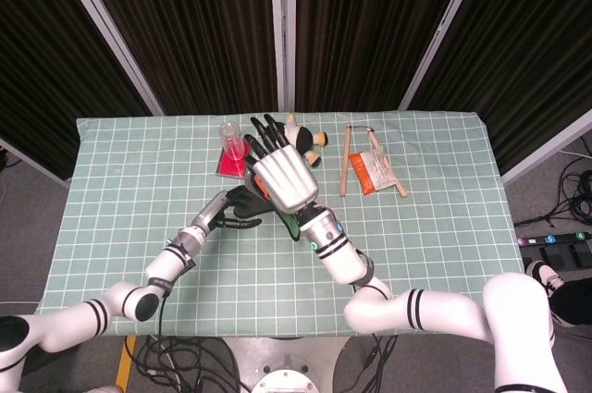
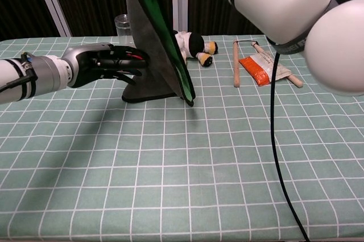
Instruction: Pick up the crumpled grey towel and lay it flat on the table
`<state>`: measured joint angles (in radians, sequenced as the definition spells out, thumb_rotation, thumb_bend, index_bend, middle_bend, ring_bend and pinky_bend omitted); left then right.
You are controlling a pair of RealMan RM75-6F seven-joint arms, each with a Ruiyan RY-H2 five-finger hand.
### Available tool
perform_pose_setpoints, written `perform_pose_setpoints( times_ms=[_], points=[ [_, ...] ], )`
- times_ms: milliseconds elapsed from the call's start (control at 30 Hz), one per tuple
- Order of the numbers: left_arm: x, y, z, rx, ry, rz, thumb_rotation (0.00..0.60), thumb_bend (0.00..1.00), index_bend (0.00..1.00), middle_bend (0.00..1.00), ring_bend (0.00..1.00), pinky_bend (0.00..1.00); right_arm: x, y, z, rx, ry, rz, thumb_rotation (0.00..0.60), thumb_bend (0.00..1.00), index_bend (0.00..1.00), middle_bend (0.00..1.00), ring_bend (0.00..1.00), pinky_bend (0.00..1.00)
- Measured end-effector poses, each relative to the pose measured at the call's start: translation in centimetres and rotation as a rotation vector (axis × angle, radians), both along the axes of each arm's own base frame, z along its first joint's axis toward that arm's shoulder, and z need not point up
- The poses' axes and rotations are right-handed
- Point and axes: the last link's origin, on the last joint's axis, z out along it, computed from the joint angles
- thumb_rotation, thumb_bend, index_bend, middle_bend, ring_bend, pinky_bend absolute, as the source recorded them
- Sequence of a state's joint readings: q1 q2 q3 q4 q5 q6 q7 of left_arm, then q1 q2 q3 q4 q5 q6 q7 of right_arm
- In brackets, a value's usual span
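The grey towel (image 2: 152, 48) hangs from the right hand (image 1: 280, 178), whose fingers pinch its top edge; its lowest corner hangs clear above the counter (image 2: 187, 156), below them and nearer to me. The left hand (image 2: 108, 62) reaches in from the side, its dark fingers (image 2: 129, 60) against the towel's hanging edge, but whether they grip the cloth or only touch it cannot be told.

The main risk, as I judge it, is that the cloth goes down folded on itself: it hangs as a narrow, doubled drape with a green inner face (image 2: 173, 60) showing, so lowering it without the left fingers drawing a corner outward would leave a crease. A sideways pull could also sweep the clear plastic cup (image 1: 230, 139) on its red base (image 1: 232, 165), which stand just behind the left fingers, or nudge the plush penguin (image 2: 192, 44) beyond the towel.

The towel looks soft, matte and limp, the counter cover a pale green checked cloth.
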<state>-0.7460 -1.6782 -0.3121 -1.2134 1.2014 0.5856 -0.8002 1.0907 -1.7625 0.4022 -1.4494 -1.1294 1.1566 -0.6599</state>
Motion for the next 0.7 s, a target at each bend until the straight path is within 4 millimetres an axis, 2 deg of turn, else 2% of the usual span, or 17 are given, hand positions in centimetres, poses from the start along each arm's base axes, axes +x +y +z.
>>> perform_pose_setpoints(
  times_ms=[133, 333, 533, 700],
  points=[
    [-0.1, 0.7, -0.1, 0.003, 0.000, 0.009, 0.395, 0.00, 0.25, 0.22, 0.19, 0.25, 0.3, 0.9, -1.0, 0.020, -0.011, 0.000, 0.600, 0.44, 0.62, 0.22, 0.00, 0.00],
    [0.3, 1.0, 0.0, -0.010, -0.047, 0.030, 0.396, 0.00, 0.25, 0.22, 0.19, 0.25, 0.5, 1.6, -1.1, 0.023, -0.039, -0.001, 0.600, 0.44, 0.62, 0.22, 0.00, 0.00],
    [1.7, 1.5, 0.3, -0.007, -0.089, 0.000, 0.434, 0.00, 0.25, 0.22, 0.19, 0.25, 0.5, 1.6, -0.7, 0.025, -0.083, -0.012, 0.600, 0.44, 0.62, 0.22, 0.00, 0.00],
    [3.0, 1.8, 0.4, -0.017, -0.139, -0.017, 0.509, 0.00, 0.25, 0.22, 0.19, 0.24, 0.4, 1.4, -0.2, 0.018, -0.105, -0.018, 0.600, 0.44, 0.62, 0.22, 0.00, 0.00]
  ],
)
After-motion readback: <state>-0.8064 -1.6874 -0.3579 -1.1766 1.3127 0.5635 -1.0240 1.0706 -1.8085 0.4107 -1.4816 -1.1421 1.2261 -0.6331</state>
